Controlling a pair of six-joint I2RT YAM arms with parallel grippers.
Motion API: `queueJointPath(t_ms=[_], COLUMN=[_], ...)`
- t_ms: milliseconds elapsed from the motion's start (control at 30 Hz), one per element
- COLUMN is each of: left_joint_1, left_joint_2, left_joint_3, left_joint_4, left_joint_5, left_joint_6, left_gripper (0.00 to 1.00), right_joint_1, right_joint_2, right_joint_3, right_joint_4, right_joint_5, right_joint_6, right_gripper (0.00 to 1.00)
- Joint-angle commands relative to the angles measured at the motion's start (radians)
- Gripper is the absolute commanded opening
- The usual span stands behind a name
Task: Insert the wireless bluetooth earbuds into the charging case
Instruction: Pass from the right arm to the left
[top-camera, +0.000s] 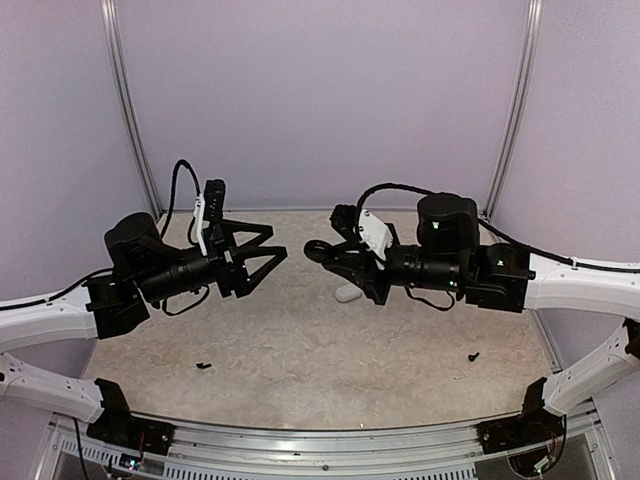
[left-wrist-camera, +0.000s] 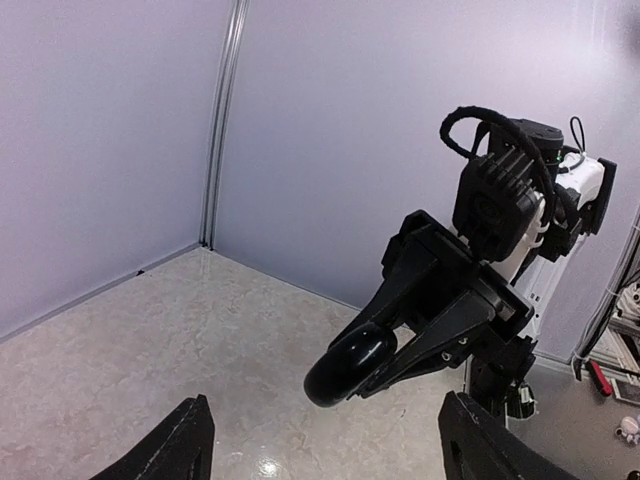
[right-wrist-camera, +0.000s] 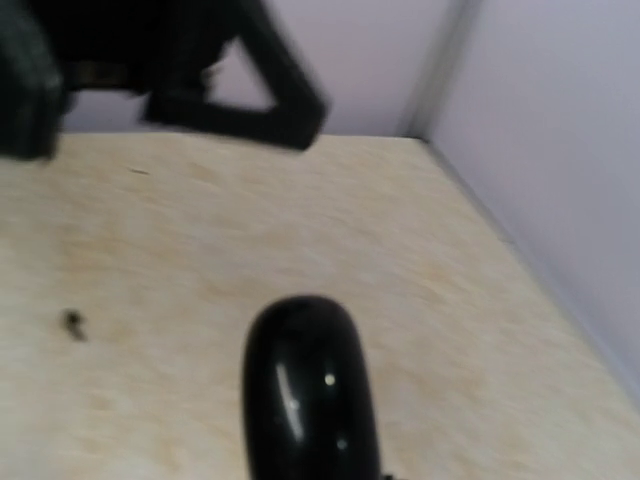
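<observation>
Looks like a robotics lab cell: plain lilac panels (top-camera: 320, 100) on aluminium posts (top-camera: 128, 110) box in a speckled beige tabletop (top-camera: 300, 350), with 2 cabled robot arms (top-camera: 170, 265) mounted along a metal rail (top-camera: 330, 445).

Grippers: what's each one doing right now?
Left gripper: open, empty.
Right gripper: closed on a black rounded object.

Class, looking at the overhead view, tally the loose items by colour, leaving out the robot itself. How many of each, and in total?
White: 1, a small rounded object on the table.
Black: 3, a tiny bit on the left, a tiny bit on the right, and the glossy rounded piece in the right gripper.
Total: 4
</observation>
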Motion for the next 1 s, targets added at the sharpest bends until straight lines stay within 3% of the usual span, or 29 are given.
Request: queueJointPath(t_ms=[0,300,967], left_joint_1=[-0.006,-0.029,-0.049], left_joint_2=[-0.013,0.029,0.088], left_joint_3=[0.052,0.072,0.128], left_joint_4=[-0.094,-0.043,-0.077], left_joint_5=[0.028,0.129,0.12], left_joint_6=[0.155,0.101,0.075], left_gripper=[0.76,0.68,0.59], right_joint_1=[-0.038,-0.076,-0.214], right_joint_2=[-0.024,-0.003,0.048], right_joint_3=[0.033,0.06,0.071], right_joint_4=[-0.059,-0.062,0.026], right_joint_5=[-0.291,-0.456,-0.842], right_joint_6=[0.101,0.192,0.475], right_gripper=[0.0,0.0,0.0])
